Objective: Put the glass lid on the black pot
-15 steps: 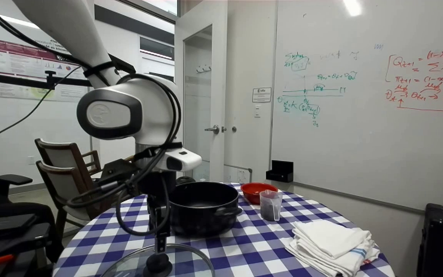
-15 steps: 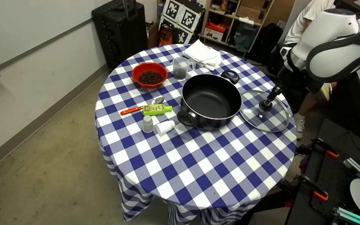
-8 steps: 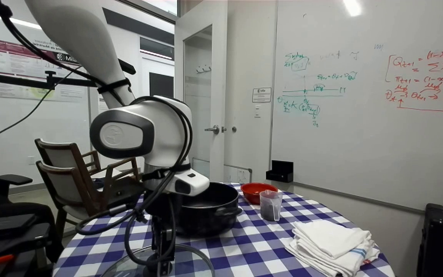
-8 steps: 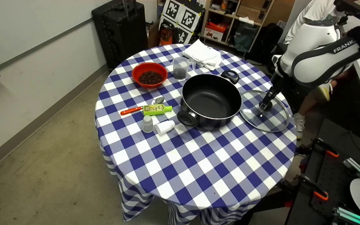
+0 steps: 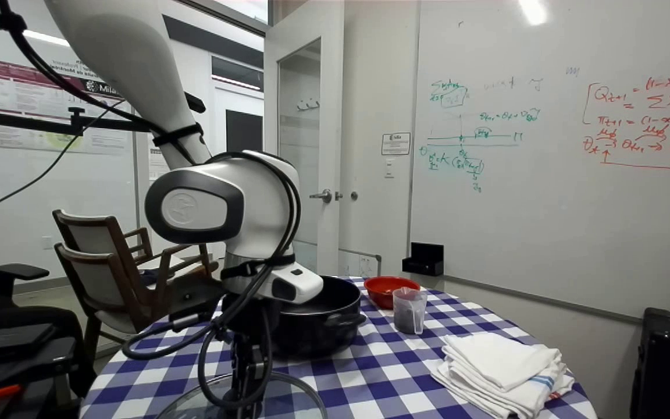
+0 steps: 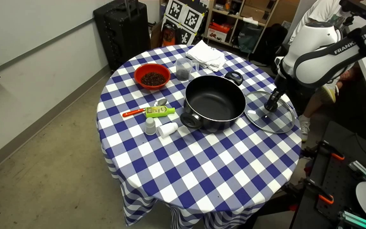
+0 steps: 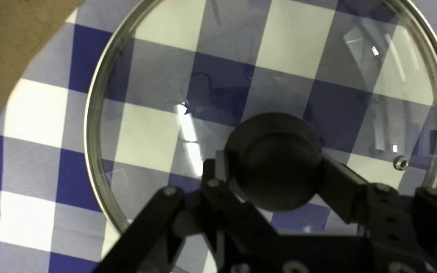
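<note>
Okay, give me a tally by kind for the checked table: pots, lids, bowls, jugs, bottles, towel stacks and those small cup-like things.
Black pot: 1
Glass lid: 1
Red bowl: 1
Clear jug: 1
Green bottle: 1
White towel stack: 1
Small cup-like things: 2 (grey one, white one)
Total: 8

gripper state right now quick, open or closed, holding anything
Gripper: partly open and closing on the dark knob of the glass lid, not holding it yet.
</note>
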Controlling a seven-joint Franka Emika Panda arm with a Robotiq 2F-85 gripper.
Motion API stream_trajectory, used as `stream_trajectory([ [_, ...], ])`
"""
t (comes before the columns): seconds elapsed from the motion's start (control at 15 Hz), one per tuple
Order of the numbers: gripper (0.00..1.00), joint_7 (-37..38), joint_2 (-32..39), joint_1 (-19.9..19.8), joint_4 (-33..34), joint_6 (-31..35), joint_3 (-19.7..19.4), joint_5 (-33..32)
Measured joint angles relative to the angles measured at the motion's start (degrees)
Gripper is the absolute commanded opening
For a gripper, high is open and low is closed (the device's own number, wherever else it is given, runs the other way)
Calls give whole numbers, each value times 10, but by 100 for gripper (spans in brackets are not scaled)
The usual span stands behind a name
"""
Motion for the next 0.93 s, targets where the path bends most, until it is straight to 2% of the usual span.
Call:
stream_trajectory([
  [0.13, 26, 5, -3, 1, 6, -14, 1, -9],
  [0.53, 26, 6, -16, -7, 9, -41, -4, -17],
  [0.93, 26, 46, -144, -20, 3, -91, -57, -113],
])
